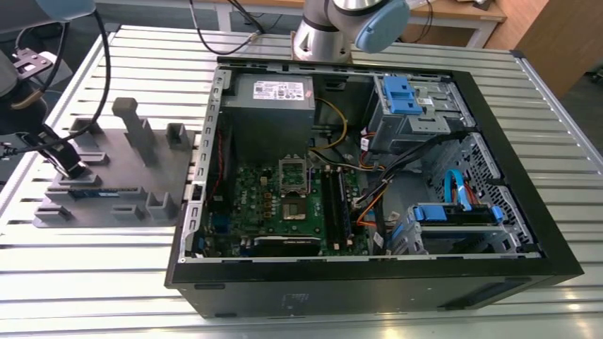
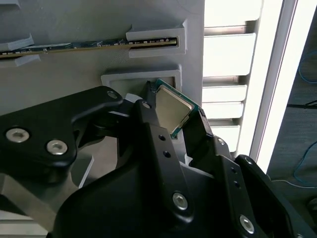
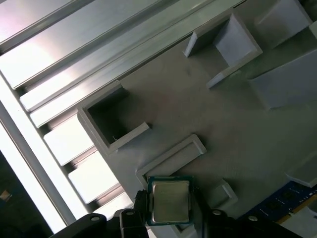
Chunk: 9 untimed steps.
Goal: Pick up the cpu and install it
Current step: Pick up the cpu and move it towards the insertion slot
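The cpu [image 2: 173, 111] is a small square chip with a shiny silver top and a thin dark rim. In both wrist views it sits between my two black fingertips, just over a shallow pocket of the grey tray [image 2: 74, 25]. My gripper [image 2: 174, 116] is shut on the cpu [image 3: 170, 201], one finger against each opposite edge. In the exterior view my gripper [image 1: 70, 166] hangs over the tray [image 1: 123, 159] at the exterior view's left, apart from the open computer case [image 1: 377, 176]. The socket frame [image 1: 294, 185] on the green motherboard stands open.
A long dark memory stick [image 2: 89, 45] lies in a tray slot beside the cpu pocket. Grey posts [image 1: 137, 131] rise from the tray. Cables [image 1: 396, 169] and blue drive bays [image 1: 405, 95] crowd the case's right half. The slatted metal table [image 1: 94, 268] surrounds everything.
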{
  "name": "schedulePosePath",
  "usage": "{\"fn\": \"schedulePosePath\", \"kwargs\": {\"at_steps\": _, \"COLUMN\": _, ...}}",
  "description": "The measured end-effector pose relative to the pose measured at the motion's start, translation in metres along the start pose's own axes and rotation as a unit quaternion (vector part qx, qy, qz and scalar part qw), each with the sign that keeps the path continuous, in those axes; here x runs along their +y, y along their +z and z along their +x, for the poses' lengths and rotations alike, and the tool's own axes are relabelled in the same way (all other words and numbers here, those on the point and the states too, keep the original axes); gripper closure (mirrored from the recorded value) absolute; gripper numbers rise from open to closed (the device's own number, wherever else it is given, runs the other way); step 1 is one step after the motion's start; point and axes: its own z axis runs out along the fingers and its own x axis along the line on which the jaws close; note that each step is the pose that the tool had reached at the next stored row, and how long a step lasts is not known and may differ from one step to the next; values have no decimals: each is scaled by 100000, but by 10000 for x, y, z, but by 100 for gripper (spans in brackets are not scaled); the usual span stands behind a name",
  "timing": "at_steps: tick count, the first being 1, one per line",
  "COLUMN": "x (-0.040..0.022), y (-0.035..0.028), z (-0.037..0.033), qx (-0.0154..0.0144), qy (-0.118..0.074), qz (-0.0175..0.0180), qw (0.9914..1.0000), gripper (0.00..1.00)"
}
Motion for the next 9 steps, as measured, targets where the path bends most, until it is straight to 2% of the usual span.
{"fn": "schedulePosePath", "kwargs": {"at_steps": 3, "x": -1, "y": 8, "z": 0, "qx": 70, "qy": -1906, "qz": -66, "qw": 99982, "gripper": 53}}
{"fn": "schedulePosePath", "kwargs": {"at_steps": 9, "x": -1, "y": 17, "z": 1, "qx": 142, "qy": -4089, "qz": -147, "qw": 99916, "gripper": 53}}
